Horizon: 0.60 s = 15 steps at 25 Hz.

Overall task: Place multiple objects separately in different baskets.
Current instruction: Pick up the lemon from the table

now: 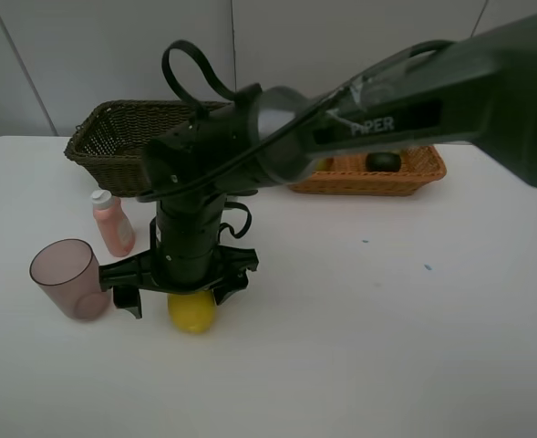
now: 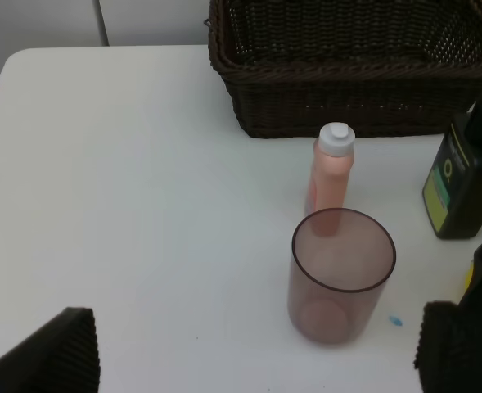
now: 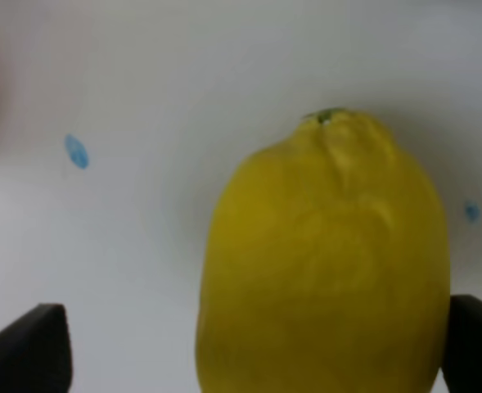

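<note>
A yellow lemon (image 1: 192, 313) lies on the white table (image 1: 359, 347) near the front left. My right gripper (image 1: 179, 297) reaches across and hangs open just over it, one finger on each side. Up close, the lemon (image 3: 326, 270) sits close to the right finger of the open right gripper (image 3: 249, 348), with a wide gap to the left finger. A tinted cup (image 1: 67, 278) stands upright left of the lemon, a pink bottle (image 1: 113, 224) behind it. My left gripper (image 2: 257, 352) is open and empty, short of the cup (image 2: 343, 278). A dark green bottle (image 2: 461, 188) stands beside the dark basket (image 2: 347, 106).
The dark basket (image 1: 113, 146) sits at the back left. The orange basket (image 1: 414, 173) at the back right holds a dark round item (image 1: 384, 161). The right arm (image 1: 387, 109) spans the middle of the table and hides what lies under it.
</note>
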Each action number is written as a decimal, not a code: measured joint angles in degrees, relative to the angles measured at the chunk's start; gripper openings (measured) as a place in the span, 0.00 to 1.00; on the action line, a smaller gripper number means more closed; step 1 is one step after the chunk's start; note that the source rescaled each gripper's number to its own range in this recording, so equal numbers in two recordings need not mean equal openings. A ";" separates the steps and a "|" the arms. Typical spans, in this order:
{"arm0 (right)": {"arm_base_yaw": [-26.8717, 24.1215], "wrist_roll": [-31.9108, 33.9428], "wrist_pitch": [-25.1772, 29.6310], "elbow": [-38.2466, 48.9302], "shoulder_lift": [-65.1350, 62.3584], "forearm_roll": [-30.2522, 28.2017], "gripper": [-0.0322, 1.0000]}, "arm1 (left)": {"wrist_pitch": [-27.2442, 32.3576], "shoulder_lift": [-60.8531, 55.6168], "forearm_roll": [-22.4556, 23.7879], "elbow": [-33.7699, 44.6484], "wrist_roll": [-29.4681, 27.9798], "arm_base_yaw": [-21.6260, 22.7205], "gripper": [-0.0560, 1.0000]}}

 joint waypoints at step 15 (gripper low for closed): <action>-0.70 0.00 1.99 -1.03 1.70 0.98 0.81 | 0.00 0.00 0.00 0.00 0.00 0.00 1.00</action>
